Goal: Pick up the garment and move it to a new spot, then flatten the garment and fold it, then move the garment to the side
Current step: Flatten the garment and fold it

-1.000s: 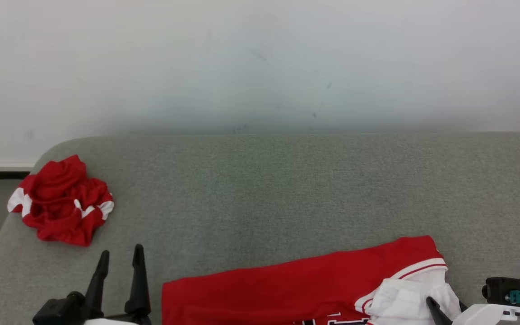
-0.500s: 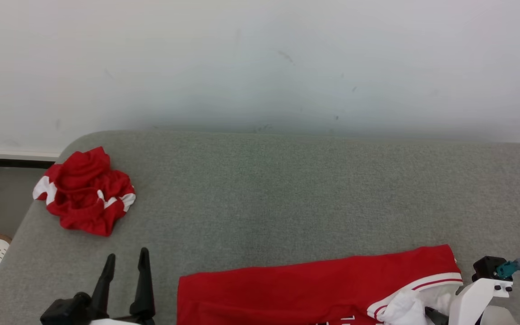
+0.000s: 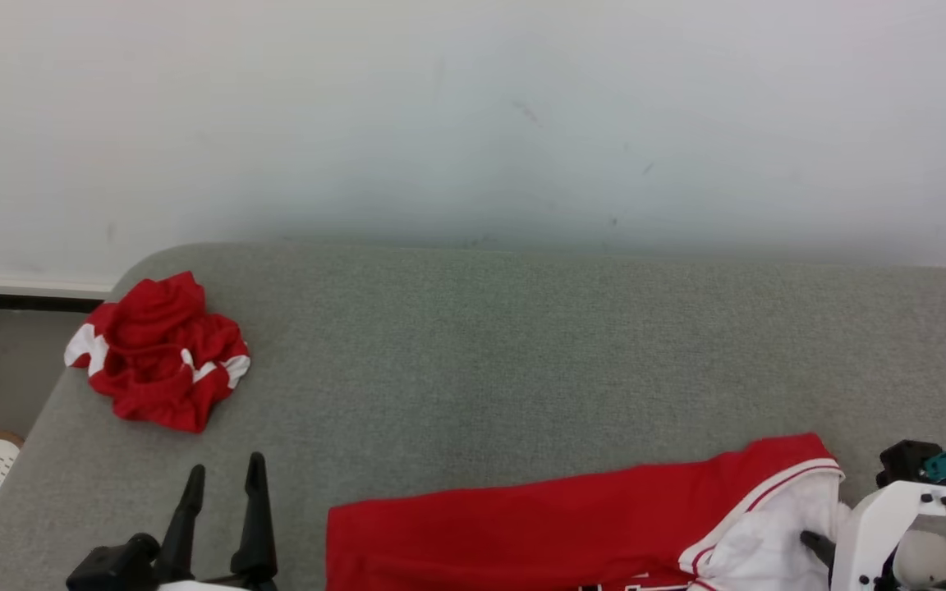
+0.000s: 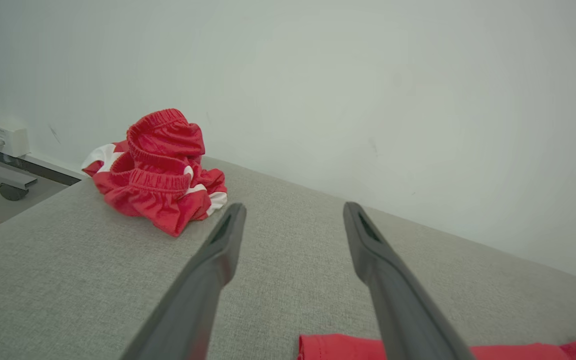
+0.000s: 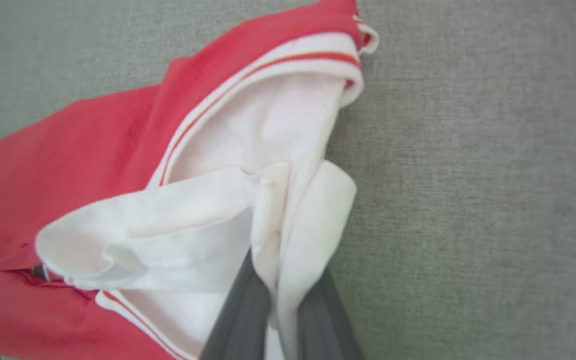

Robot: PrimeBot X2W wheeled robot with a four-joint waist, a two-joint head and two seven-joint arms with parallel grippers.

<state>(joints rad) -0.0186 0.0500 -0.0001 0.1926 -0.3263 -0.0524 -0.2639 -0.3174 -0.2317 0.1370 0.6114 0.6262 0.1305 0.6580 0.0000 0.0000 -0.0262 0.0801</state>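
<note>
So the red jersey (image 3: 539, 533) is lying mostly flat at the near right of the grey surface (image 3: 481, 345). The right gripper (image 5: 285, 280) has its fingers pinched tight on the jersey's white sleeve (image 5: 268, 130). The left gripper (image 3: 222, 484) hovers near left, fingers spread wide, holding nothing. The crumpled red shorts (image 3: 157, 361) sit far left.

PLACE: bare indoor test room | SIGNS: grey upholstered platform (image 3: 473, 345) against scuffed white wall (image 3: 473, 107); stand's castor (image 4: 12, 191) below wall box (image 4: 9, 139)
</note>
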